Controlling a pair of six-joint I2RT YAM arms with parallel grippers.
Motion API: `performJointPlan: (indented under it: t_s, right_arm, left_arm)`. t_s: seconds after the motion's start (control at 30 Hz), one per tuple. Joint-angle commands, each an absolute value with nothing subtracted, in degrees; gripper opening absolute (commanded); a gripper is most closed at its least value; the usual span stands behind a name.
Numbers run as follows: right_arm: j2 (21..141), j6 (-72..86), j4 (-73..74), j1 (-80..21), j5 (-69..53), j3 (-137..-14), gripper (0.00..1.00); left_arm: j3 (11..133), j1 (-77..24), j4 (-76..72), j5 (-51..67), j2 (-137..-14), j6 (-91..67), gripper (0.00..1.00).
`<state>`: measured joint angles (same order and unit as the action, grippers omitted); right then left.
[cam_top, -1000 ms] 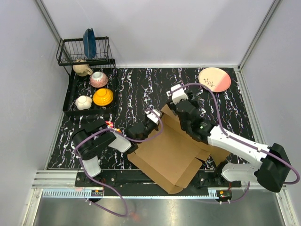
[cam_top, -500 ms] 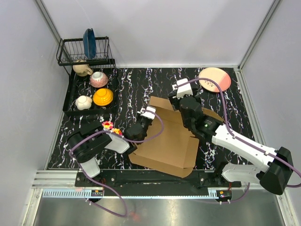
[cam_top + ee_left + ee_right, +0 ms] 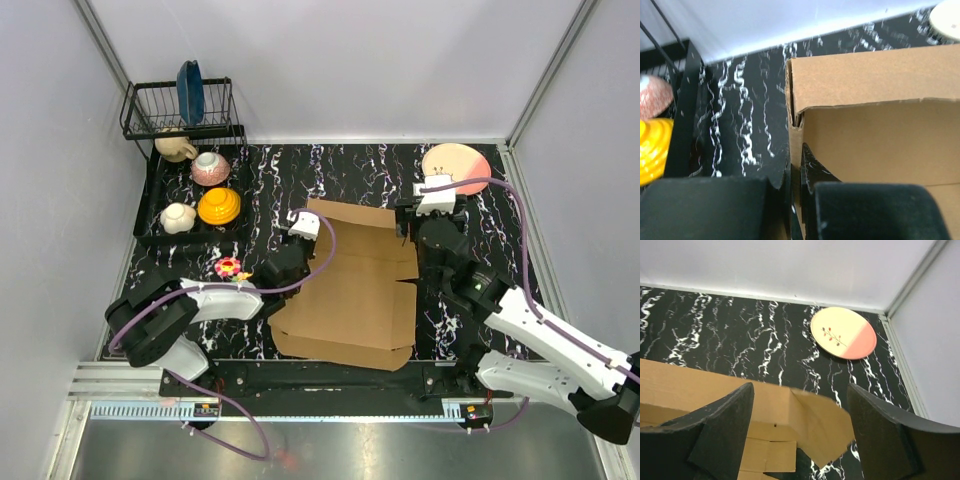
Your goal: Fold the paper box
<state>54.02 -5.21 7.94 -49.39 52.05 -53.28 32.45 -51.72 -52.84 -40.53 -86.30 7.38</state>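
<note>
Overhead view of a black marbled bench (image 3: pixel 265 180) with two robot arms reaching in from its near edge. The paper box (image 3: pixel 350 290), plain brown corrugated cardboard, is partly opened up between the two sets of jaws, its far flap tilted up. The left jaws are clenched on the box's left edge, pinching the thin cardboard wall, and the rest of the box spreads to their right. The right jaws are released and spread wide, hanging just above the box's far right corner. The cardboard there lies below and to their left and seems to touch neither finger. The far flap's fold runs crosswise, from one set of jaws toward the other. The right arm looks nearer that flap's free corner, so the coming fold likely falls to it. No print, label or brand shows on the box. A pink and cream plate (image 3: pixel 842 333) beyond the right jaws bears a small sprig drawing and no lettering.
</note>
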Motion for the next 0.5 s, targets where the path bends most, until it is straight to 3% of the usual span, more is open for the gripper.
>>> performJointPlan:
  t_s: [0.0,0.2,0.47]
  right_arm:
    - [52.13,3.65,12.64,-49.05,58.1,-49.66,0.77]
    - [48.52,17.11,21.43,-46.32,54.41,-47.73,0.73]
    - [48.51,35.84,33.82,-46.14,47.3,-43.25,0.59]
  left_arm:
    - [36.47,-50.98,-37.29,-40.34,-84.9,-2.97,0.0]
    - [42.97,-48.69,-15.67,-33.84,-85.51,-14.05,0.0]
    - [41.05,-48.52,-15.81,-39.88,-83.94,-16.52,0.0]
